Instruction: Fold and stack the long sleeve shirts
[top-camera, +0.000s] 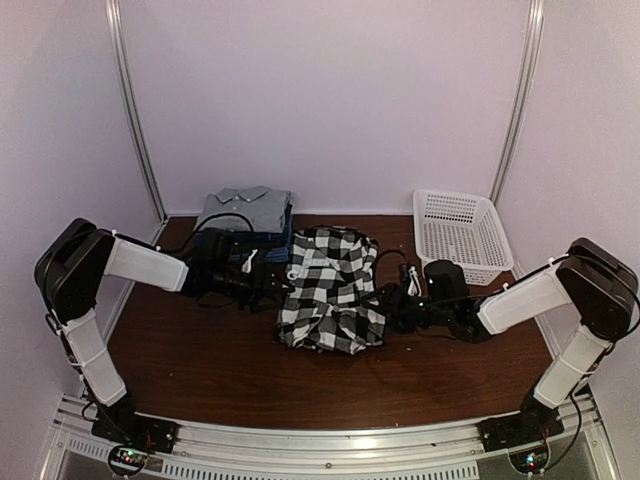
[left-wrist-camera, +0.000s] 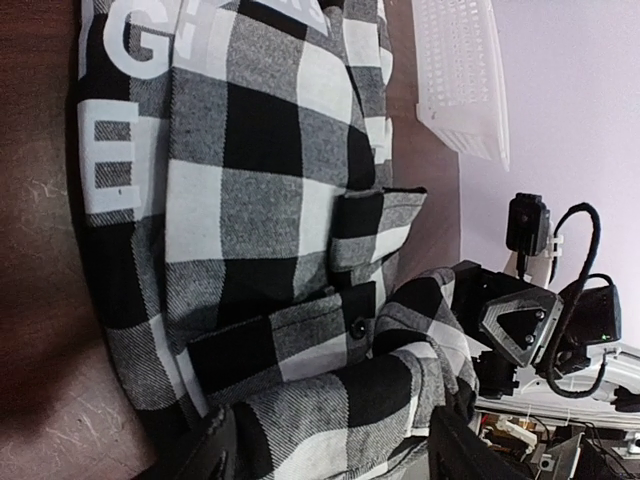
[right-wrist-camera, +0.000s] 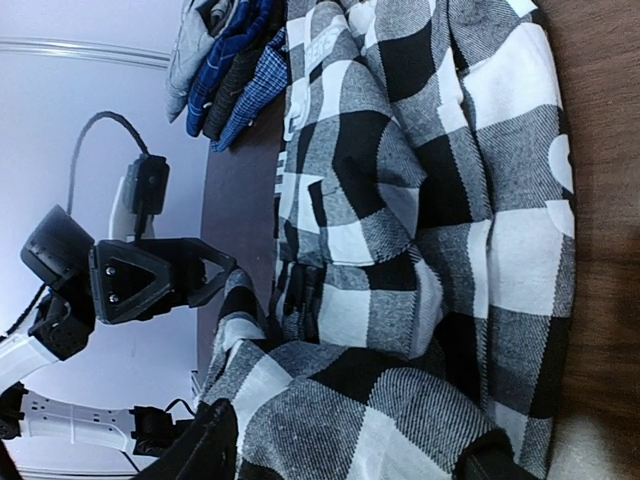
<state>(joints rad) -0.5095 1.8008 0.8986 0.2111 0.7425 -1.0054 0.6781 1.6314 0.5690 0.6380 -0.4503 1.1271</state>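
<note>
A large black-and-white check shirt (top-camera: 330, 290) lies partly folded and bunched at the middle of the brown table (top-camera: 200, 360). My left gripper (top-camera: 285, 287) is at its left edge and my right gripper (top-camera: 388, 303) at its right edge. In the left wrist view the left gripper (left-wrist-camera: 340, 455) stands open, its fingers (left-wrist-camera: 215, 445) wide apart with a fold of check cloth (left-wrist-camera: 300, 200) lying loose between them. The right gripper (right-wrist-camera: 345, 460) is likewise open over a hump of the same shirt (right-wrist-camera: 420, 200). A stack of folded shirts (top-camera: 245, 218), grey on top and blue below, sits at the back left.
A white plastic lattice basket (top-camera: 462, 235) stands at the back right, close behind the right arm. The shirt stack (right-wrist-camera: 230, 60) lies just beyond the check shirt's far left corner. White walls close in the table on three sides.
</note>
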